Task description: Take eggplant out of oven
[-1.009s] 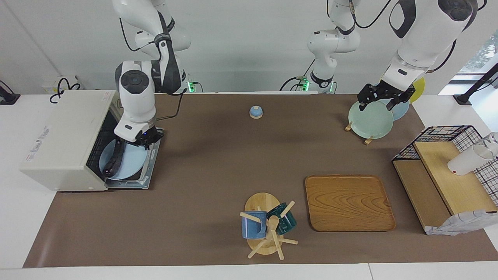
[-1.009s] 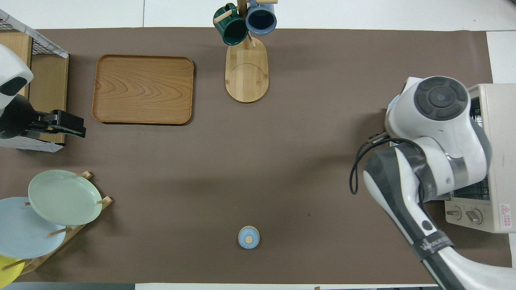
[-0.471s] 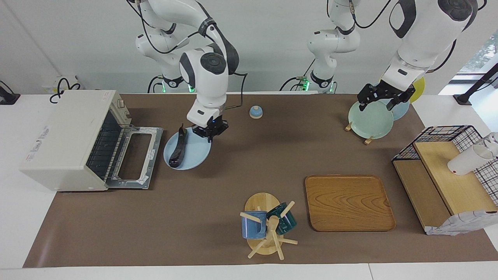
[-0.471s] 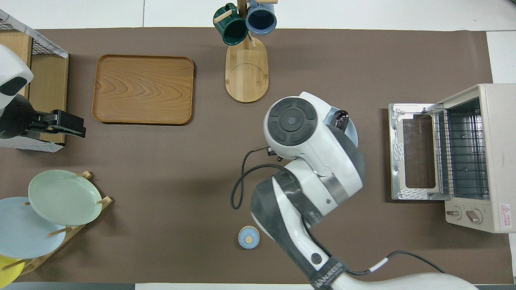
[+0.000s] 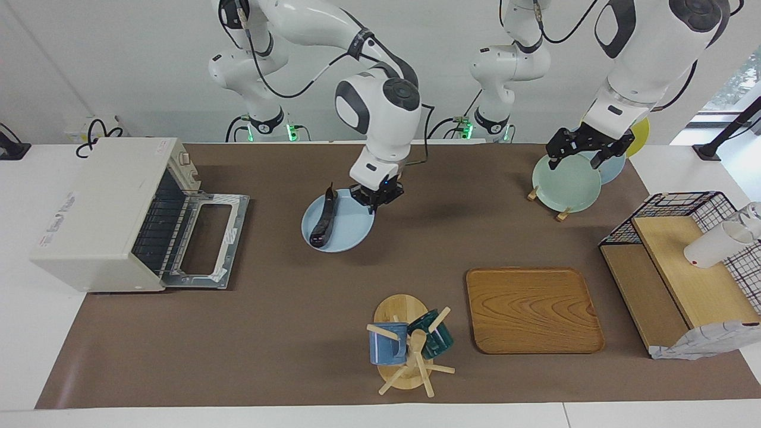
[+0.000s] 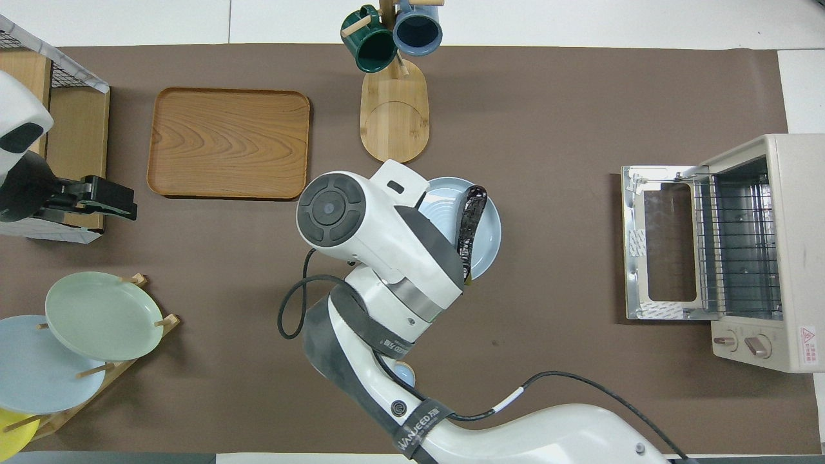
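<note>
Plate (image 5: 348, 229) carried clear of oven (image 5: 101, 211), eggplant (image 5: 323, 219) beside right tool (image 5: 376, 199)

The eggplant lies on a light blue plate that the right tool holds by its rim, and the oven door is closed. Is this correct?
Not fully. The oven door is open, folded down flat in front of it, and the facing view shows the bare rack inside. The rest holds: the eggplant lies on the light blue plate, and the right tool is shut on the plate's rim.

White arms (image 5: 380, 113), grey bands, black cables
</note>
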You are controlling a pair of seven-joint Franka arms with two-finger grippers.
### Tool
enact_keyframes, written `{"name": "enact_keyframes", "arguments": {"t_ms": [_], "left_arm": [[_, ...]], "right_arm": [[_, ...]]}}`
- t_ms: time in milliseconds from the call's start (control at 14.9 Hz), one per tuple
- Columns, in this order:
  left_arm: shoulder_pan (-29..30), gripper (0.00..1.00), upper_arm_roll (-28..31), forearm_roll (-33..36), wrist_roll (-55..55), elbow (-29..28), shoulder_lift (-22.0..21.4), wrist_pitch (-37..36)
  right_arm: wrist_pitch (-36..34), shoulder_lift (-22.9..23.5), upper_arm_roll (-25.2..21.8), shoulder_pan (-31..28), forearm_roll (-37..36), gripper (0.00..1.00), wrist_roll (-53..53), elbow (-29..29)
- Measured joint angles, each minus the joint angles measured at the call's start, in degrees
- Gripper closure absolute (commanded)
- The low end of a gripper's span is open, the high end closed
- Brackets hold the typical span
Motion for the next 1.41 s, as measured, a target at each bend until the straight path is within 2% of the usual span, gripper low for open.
{"name": "enact_keyframes", "arguments": {"t_ms": [269,471,673,874,942,1076,1143,1345,1413], "left_arm": [[0.0,0.00,0.0,0.0,0.0,0.0,0.0,0.0],[0.0,0.00,0.0,0.0,0.0,0.0,0.0,0.0],[0.0,0.00,0.0,0.0,0.0,0.0,0.0,0.0],[0.0,0.00,0.0,0.0,0.0,0.0,0.0,0.0],[0.0,0.00,0.0,0.0,0.0,0.0,0.0,0.0],[0.0,0.00,0.0,0.0,0.0,0.0,0.0,0.1],[0.0,0.00,0.0,0.0,0.0,0.0,0.0,0.1],[0.0,0.00,0.0,0.0,0.0,0.0,0.0,0.1],[0.0,0.00,0.0,0.0,0.0,0.0,0.0,0.1]], "right_arm": [[4.9,1.4,0.8,0.8,1.2,1.00,0.7,-0.4],[12.6,1.7,1.0,0.8,2.8,1.00,3.9,-4.2],[17.0,2.0,1.8,0.8,5.5,1.00,7.0,-7.2],[22.9,2.0,1.9,0.7,9.3,0.60,7.5,-10.1],[23.9,1.9,1.9,0.7,9.6,0.59,7.5,-10.4],[23.7,1.6,1.8,0.5,9.7,0.59,7.5,-9.7],[22.1,1.2,1.7,0.1,9.7,0.64,7.5,-9.1],[15.2,-1.9,1.3,-3.0,8.0,0.92,6.7,-8.2],[12.6,-3.4,1.3,-4.7,6.8,0.99,5.2,-8.6]]}}
